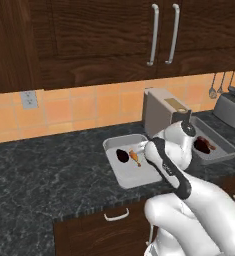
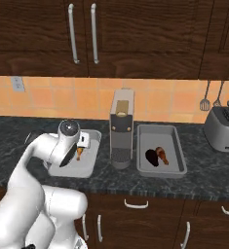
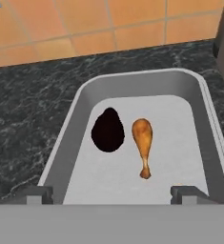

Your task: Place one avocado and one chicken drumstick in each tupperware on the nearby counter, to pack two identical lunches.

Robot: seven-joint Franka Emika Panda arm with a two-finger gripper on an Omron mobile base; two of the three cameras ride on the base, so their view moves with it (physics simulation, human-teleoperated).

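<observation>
Counter [image 2: 203,177] in the right base view carries a second tupperware [image 2: 162,168]; hand view shows the end effector [image 3: 111,194] spread wide, empty.

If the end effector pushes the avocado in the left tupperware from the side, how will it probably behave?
The avocado looks egg-shaped and smooth, so it would probably roll or wobble rather than slide straight. It lies just beside the chicken drumstick, so a push that way may move both. The raised rim of the tupperware should keep it inside.

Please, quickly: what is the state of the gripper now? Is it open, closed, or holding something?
Gripper: open, holding nothing; its fingertips stand wide apart above the left tupperware, where the avocado and chicken drumstick lie.
</observation>
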